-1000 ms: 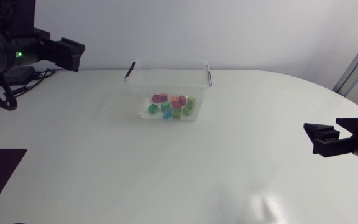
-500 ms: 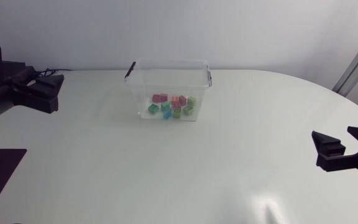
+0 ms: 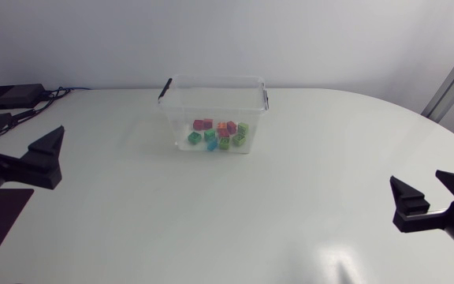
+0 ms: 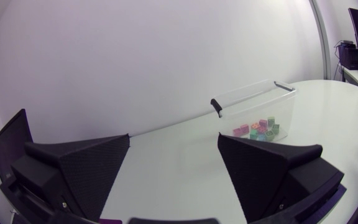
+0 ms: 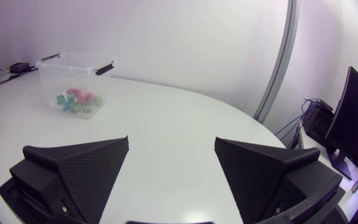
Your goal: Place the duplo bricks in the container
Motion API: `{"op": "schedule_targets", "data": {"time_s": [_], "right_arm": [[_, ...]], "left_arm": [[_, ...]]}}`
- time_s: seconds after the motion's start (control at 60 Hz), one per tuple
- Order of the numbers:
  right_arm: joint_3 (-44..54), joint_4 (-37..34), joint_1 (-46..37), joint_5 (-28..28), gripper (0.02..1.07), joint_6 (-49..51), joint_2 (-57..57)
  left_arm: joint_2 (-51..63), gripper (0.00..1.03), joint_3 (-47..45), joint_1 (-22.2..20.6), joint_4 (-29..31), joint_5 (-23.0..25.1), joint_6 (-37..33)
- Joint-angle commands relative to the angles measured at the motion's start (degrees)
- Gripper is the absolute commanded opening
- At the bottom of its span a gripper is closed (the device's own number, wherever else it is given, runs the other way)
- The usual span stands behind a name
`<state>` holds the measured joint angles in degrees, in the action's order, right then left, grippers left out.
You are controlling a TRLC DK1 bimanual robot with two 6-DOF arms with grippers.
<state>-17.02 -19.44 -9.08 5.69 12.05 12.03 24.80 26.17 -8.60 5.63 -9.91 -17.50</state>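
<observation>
The duplo bricks point(image 3: 217, 135) are seen as a loose cluster of small blocks in pink, orange, green, lime and blue. They are gathered on the floor of the container point(image 3: 211, 82), a clear plastic box with a dark clip at each short end of its rim. The container is stood upright on the white desk point(image 3: 211, 225), near the middle of its far edge.

The left hand point(image 4: 173, 142) is held over the left edge of the desk, its two wedge-shaped fingers spread wide. From it the container is seen ahead and off to one side, well apart. The right hand point(image 5: 171, 140) is held at the right edge of the desk, towards the near corner, with its fingers likewise spread wide. From it the container is also seen ahead and off to one side, well apart.

A small black box point(image 3: 10, 96) with cables is set at the far left corner of the desk.
</observation>
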Motion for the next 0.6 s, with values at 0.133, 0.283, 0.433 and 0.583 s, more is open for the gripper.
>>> {"op": "schedule_targets", "data": {"time_s": [0.133,0.283,0.433,0.583], "right_arm": [[5.2,5.0,2.4,-1.6,1.02,-3.7,-3.2],[8.3,8.8,4.2,-2.7,1.02,-5.8,-5.5],[10.9,12.0,5.7,-3.6,1.02,-7.7,-7.5],[14.0,15.7,7.4,-4.6,1.02,-9.9,-9.7]], "left_arm": [[-6.4,0.99,-7.4,2.3,-1.9,2.4,5.0],[-11.2,0.98,-12.2,4.0,-2.8,4.4,8.2],[-15.3,0.98,-16.5,5.4,-3.7,6.1,11.1],[-20.0,0.98,-21.3,7.0,-4.7,8.0,14.3]]}}
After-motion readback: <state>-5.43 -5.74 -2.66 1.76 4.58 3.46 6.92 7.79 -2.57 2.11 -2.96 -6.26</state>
